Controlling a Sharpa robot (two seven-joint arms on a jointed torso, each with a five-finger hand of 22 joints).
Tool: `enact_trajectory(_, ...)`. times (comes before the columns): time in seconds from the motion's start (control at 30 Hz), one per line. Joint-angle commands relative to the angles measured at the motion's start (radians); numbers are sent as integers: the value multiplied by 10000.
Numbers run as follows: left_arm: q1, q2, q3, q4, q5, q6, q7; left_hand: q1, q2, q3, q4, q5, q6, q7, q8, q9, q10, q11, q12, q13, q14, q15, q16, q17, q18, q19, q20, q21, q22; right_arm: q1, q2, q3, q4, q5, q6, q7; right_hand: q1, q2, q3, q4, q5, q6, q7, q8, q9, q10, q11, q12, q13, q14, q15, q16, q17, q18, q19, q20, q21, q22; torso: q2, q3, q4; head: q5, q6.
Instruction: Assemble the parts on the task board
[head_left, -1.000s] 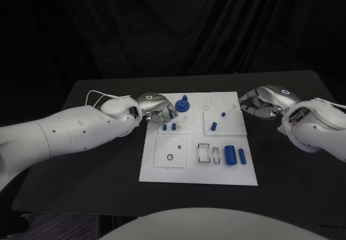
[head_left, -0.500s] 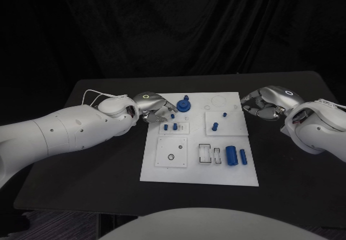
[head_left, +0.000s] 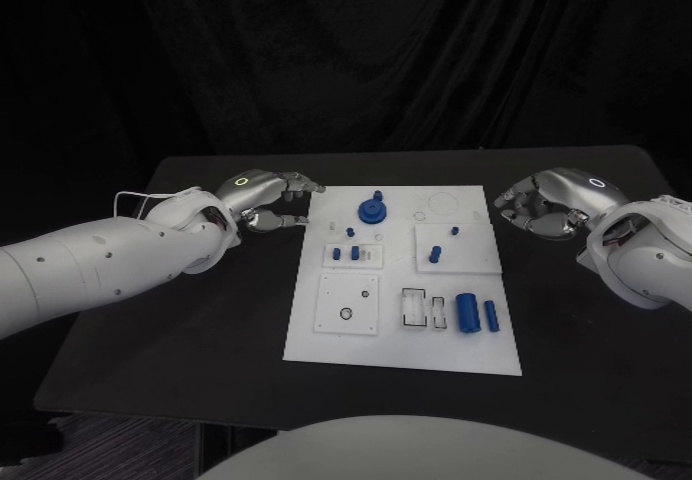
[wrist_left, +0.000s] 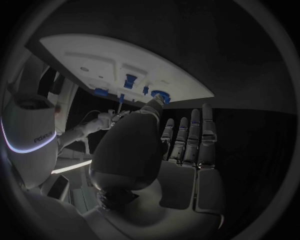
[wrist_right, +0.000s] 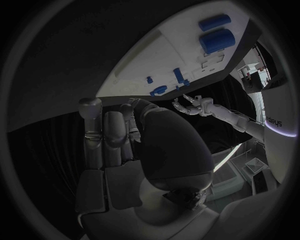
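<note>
Change: the left hand (head_left: 267, 200) has been drawn back off the flat white rectangular task board (head_left: 335, 343); a second ago it was seen over the board's far left corner, and it is now held above the black table (head_left: 159, 340) just beside the board's left edge. The right hand (head_left: 545, 203) is little changed.
Near parts: a large smooth blue cylinder (head_left: 466, 311) and a thinner blue rod (head_left: 490, 316) are laid flat at the board's near right.
Middle parts: short blue pegs (head_left: 343, 253) are stood in a raised white block; a blue pin (head_left: 434, 254) is stood in the block to the right.
Far part: a round blue disc with an upright post (head_left: 372, 210) is seated near the far edge.
Left hand: released, metallic fingers (wrist_left: 187, 142) apart, nothing grasped.
Right hand: fingers curled, nothing seen in them, kept off the board's far right corner.
</note>
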Motion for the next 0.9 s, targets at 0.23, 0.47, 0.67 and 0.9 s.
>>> enact_trajectory(0.23,-16,-958,0,1258,7150,2808,3387,-933,779,-2363,630,449,-860,132,-126,-475,-2527,-580,-1994,-2320,-4300,-270,-3558,-2977,113,-3678,-300,-591,-4340,623,439,25,61,-655,1800,-426,31,-179,-259,-419,-311,-85,-165,538,971,-1661,486,-2288,-1715,-1138,392,-2000,-1504,320,-960,273,-2383,-964,-61,-99,120,-127,2)
enact_trajectory(0.47,-237,-1356,-1,2223,10808,4720,3748,-1104,957,-3073,645,284,-1699,97,-180,-674,-3065,-402,-2692,-2420,-5085,-86,-3706,-3335,-18,-4900,-222,-721,-6690,366,781,24,-174,-1302,2060,-852,-144,-235,-538,-469,-830,-1026,49,-26,993,-2980,981,-3722,-3104,-1415,766,-2125,-1767,314,-990,648,-2755,-1099,-63,-130,161,-245,2)
enact_trajectory(0.67,-491,-1467,-1,2614,11813,5396,3876,-1147,1044,-3088,644,465,-2247,-73,-220,-759,-3336,-415,-2941,-2463,-5127,-77,-3719,-3349,9,-5427,-155,-798,-7586,61,791,22,-138,-1745,1538,-947,-209,-307,-766,-497,-529,-1194,269,-344,798,-2361,971,-3789,-3793,-790,769,-837,-1012,282,-430,703,-2124,-813,-89,-284,340,-504,2)
enact_trajectory(0.9,-699,-1556,-1,2898,12077,5600,3920,-979,1183,-3114,624,692,-2321,-74,-220,-769,-3403,-415,-2998,-2476,-5127,-120,-3719,-3349,49,-5769,-173,-853,-8183,-186,771,21,-108,-1867,1410,-967,-157,-420,-591,-756,831,-1548,288,-694,513,-1766,930,-4104,-4674,-541,709,-81,-648,158,-42,622,-1268,-307,-138,-622,610,-915,2)
